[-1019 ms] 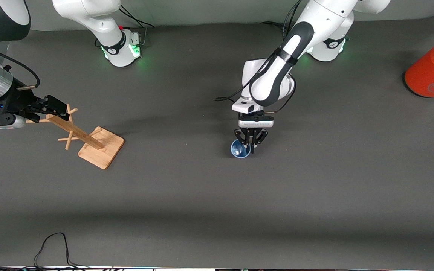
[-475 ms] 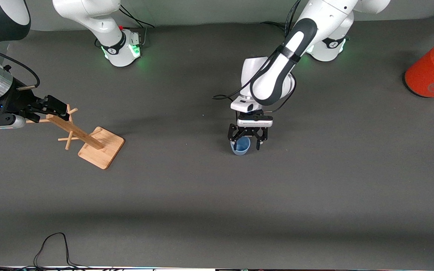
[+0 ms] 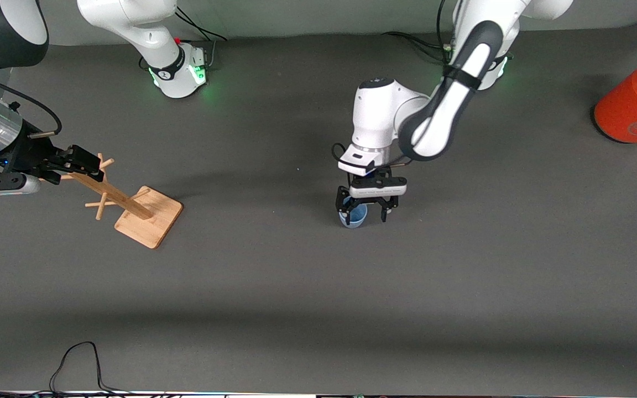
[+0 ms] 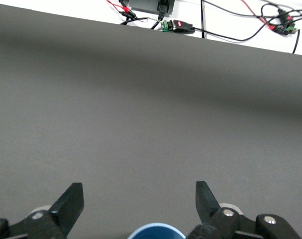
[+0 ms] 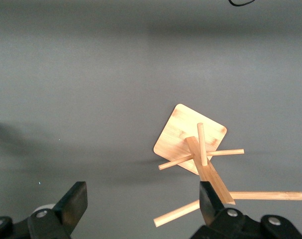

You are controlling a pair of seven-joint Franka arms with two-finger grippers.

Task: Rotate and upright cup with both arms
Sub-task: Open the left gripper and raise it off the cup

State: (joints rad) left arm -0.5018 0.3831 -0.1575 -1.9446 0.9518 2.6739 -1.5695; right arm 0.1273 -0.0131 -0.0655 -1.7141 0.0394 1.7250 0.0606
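Cup [image 3: 354, 217] seen upright on mat between spread fingers of left gripper [image 3: 365, 209], untouched, contents not discernible. Right gripper [image 3: 78, 161] held spread over wooden rack [image 3: 130, 205]. Bare mat [image 3: 462, 287] seen around cup.

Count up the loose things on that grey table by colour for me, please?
Blue: 1, the cup, under the open left gripper.
Orange: 1, the can.
Wood-coloured: 1, the peg stand, below the open right gripper.
Total: 3.
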